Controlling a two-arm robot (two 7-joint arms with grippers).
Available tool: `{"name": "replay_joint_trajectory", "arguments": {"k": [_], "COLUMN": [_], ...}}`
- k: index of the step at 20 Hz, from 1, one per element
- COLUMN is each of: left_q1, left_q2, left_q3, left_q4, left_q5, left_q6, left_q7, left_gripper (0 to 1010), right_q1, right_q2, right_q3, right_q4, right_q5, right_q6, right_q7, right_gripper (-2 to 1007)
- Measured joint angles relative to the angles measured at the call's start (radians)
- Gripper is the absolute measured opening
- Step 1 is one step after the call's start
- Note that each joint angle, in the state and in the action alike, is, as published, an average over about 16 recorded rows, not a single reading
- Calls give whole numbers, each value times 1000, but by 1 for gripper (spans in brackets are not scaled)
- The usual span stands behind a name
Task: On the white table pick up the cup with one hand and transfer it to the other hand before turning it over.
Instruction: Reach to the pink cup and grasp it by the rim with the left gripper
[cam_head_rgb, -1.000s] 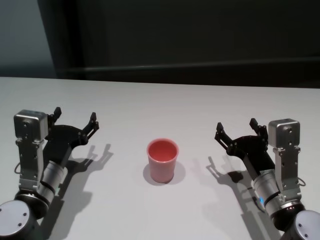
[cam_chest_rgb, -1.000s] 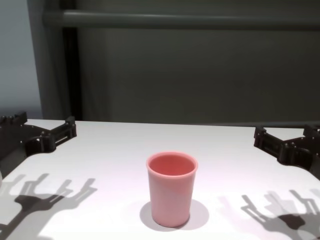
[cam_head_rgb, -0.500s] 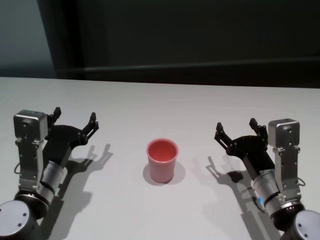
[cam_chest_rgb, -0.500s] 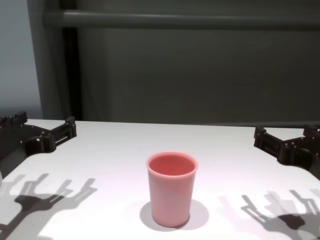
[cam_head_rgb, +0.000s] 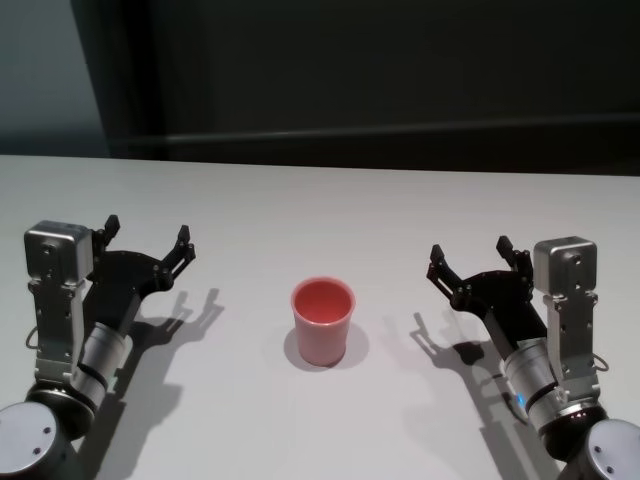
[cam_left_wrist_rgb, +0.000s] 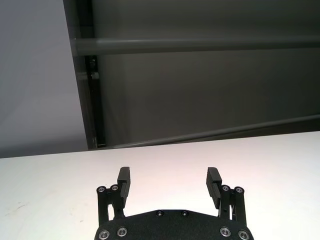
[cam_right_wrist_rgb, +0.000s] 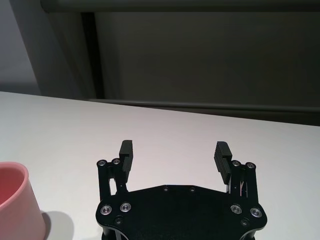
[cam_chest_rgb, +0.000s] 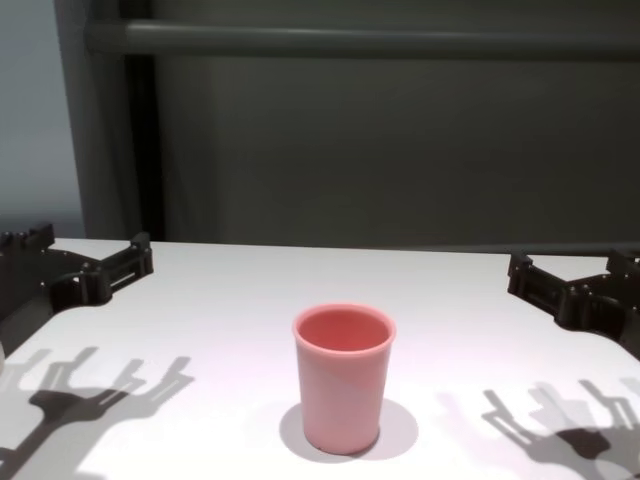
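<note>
Cup (cam_head_rgb: 322, 322): upright, mouth up, mid white table (cam_head_rgb: 320, 210), between both arms.
Left gripper (cam_head_rgb: 147, 240): spread wide, well apart.
Right gripper (cam_head_rgb: 470, 261): spread wide, somewhat nearer, probably.
Grasp: close on mid-wall, squarely, gently.
Room: dark wall behind.

Dark grey wall panel (cam_chest_rgb: 400, 150) with horizontal rail (cam_chest_rgb: 360, 40); paler wall (cam_chest_rgb: 30, 110) leftward.
</note>
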Motion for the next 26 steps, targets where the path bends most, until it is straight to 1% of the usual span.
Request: {"name": "replay_joint_trajectory", "arguments": {"k": [26], "left_q1": [0], "left_q2": [0], "left_q3": [0], "left_q4": [0], "left_q5": [0], "left_q6": [0], "left_q7": [0], "left_gripper": [1003], "right_q1": [0], "right_q2": [0], "right_q3": [0], "right_q4": [0], "right_q5": [0], "right_q6": [0], "right_q7": [0], "right_gripper": [1002]}}
